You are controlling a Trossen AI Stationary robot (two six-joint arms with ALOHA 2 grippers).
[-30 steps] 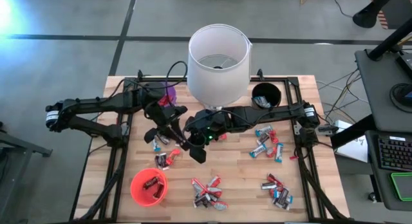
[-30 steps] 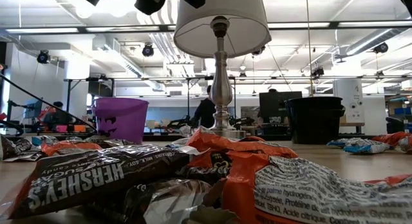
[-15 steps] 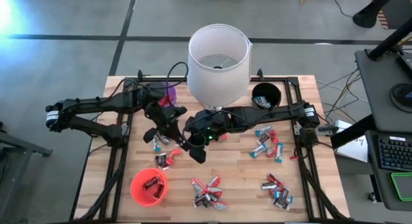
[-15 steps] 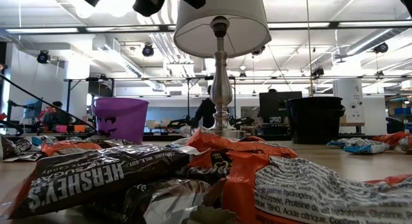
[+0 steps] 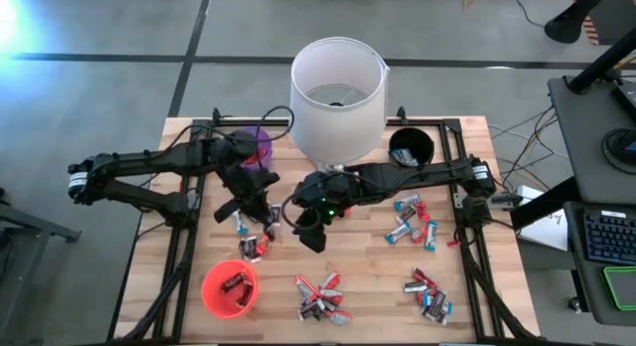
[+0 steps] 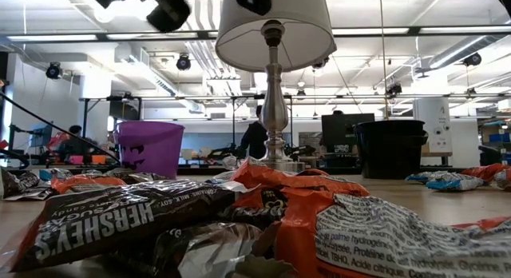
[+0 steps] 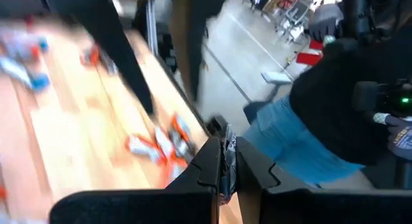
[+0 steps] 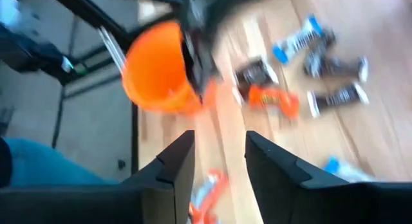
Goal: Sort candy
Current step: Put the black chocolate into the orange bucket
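Observation:
Wrapped candy lies in loose heaps on the wooden table (image 5: 368,266): near the middle front (image 5: 320,296), at the front right (image 5: 429,294), at the right (image 5: 412,219) and left of centre (image 5: 253,245). My left gripper (image 5: 266,225) hangs above the left-of-centre heap, shut on one candy (image 7: 222,130). My right gripper (image 5: 314,235) hangs just to its right, open (image 8: 219,143), with nothing between its fingers. My left gripper pinches one small candy between its two fingers (image 7: 207,161). The wrapper's end (image 7: 220,127) sticks out past the fingertips. The candy is lifted clear of the table. The fingers slant down toward the table's near right side.
A red cup (image 5: 211,286) holding dark candies stands at the front left. A purple cup (image 5: 260,139) and a black cup (image 5: 410,147) stand at the back. Between them rises a tall white lamp (image 5: 338,87). A person in dark clothes stands beyond the table (image 7: 335,108).
My left gripper has drawn away from my right gripper toward the table's left edge and has tipped downward a little. My right gripper has moved a little to the right, sunk slightly and opened.

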